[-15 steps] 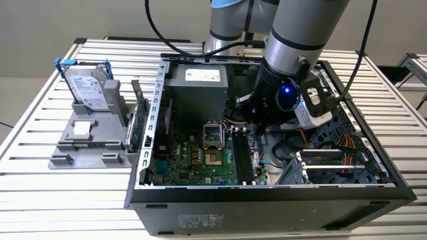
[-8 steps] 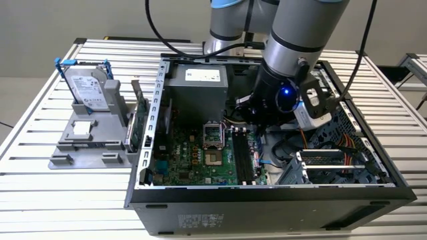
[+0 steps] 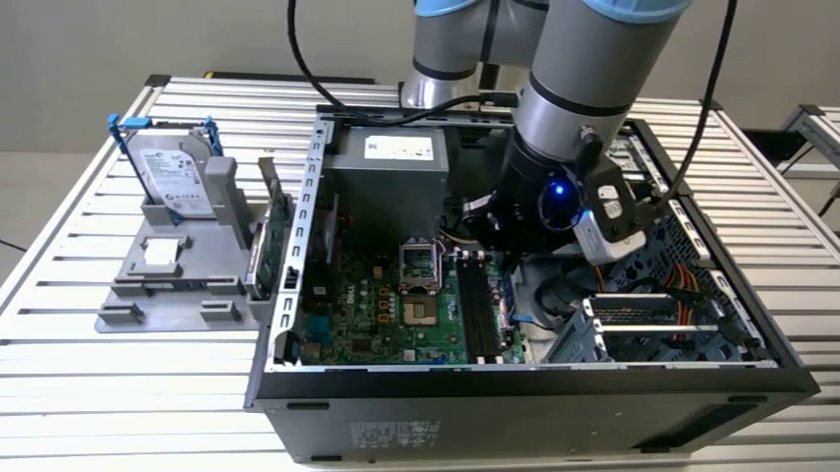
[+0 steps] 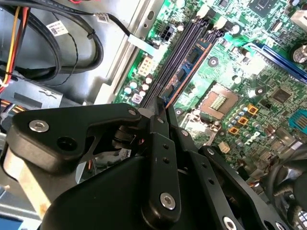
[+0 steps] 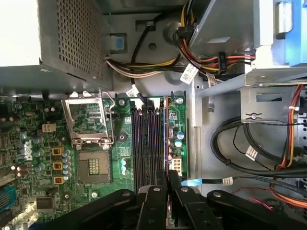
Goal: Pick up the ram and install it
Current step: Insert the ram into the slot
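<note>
The exterior view looks down at an angle from above and in front of the open computer case point(image 3: 525, 379), taking in part of the slatted worktop point(image 3: 79, 295). Both wrist views ride close above the motherboard point(image 5: 120, 143) inside that case, looking past the black claw point(image 5: 168, 191). They share the memory slots point(image 4: 184, 57) and the processor socket point(image 4: 218, 100).

A slatted metal table point(image 3: 79, 354) carries the computer case point(image 3: 525, 413) and a grey stand point(image 3: 171, 285).
</note>
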`<state>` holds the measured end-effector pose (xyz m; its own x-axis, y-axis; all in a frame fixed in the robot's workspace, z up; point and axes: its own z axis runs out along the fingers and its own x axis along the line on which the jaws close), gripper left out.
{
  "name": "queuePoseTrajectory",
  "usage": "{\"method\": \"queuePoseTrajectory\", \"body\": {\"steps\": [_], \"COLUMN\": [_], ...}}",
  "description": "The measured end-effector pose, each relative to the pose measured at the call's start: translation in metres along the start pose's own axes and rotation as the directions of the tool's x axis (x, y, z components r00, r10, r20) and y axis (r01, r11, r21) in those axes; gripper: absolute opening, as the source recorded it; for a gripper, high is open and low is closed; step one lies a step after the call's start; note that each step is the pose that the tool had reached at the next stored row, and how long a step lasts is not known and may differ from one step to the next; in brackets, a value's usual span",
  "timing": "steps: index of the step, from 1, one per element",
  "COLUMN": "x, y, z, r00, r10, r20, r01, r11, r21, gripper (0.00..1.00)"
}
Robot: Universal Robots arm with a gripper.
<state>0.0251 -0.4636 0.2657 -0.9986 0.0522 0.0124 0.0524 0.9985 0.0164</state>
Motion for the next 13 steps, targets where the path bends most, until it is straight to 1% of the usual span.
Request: {"method": "queuePoseTrajectory", "body": {"steps": [1,5,13], "x": [-0.0004,-0.0006,-0.0009], "y": [-0.0001,-0.0003,-0.0015], "z": [0.0067,0.0101,0.0135], "r00": [1.0000,1.0000,1.0000], "r10": [0.000,0.000,-0.004], "r20": [0.0000,0.0000,-0.0001], "r01": [0.000,0.000,0.004], "r11": [1.0000,1.0000,1.0000], "r21": [0.0000,-0.0001,0.0001], "gripper": [0.00,0.00,0.00]}}
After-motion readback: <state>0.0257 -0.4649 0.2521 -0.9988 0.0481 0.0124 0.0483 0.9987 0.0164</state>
